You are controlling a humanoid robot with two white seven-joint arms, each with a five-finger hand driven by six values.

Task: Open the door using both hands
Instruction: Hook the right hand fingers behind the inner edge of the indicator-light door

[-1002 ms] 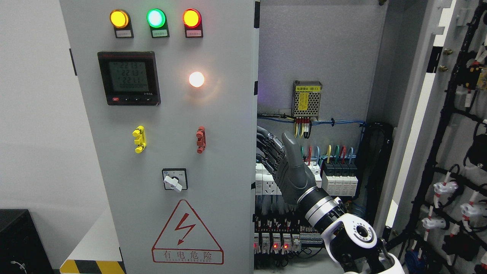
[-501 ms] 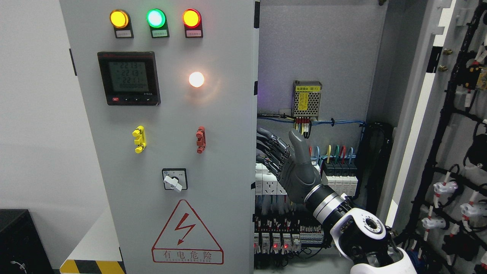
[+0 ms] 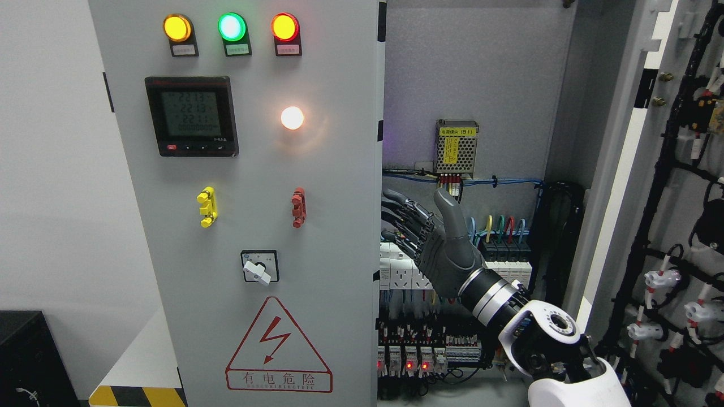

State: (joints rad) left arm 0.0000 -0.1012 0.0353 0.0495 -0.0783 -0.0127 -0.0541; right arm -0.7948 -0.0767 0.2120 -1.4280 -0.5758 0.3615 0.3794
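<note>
The right hand (image 3: 438,243) is still at the door edge (image 3: 380,169).

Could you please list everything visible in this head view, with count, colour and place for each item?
left door: one, grey, closed, centre-left
indicator lamps: three, amber, green, red, top of that door
meter: one, black, under the lamps
white lamp: one, lit, right of the meter
rotary switch: one, white knob, lower door
warning triangle: one, red, door bottom
power supply: one, yellow label, inside the open cabinet
right door: one, swung open, far right, black wiring on its inner face
right hand: one, dark grey, fingers spread, by the left door's edge
</note>
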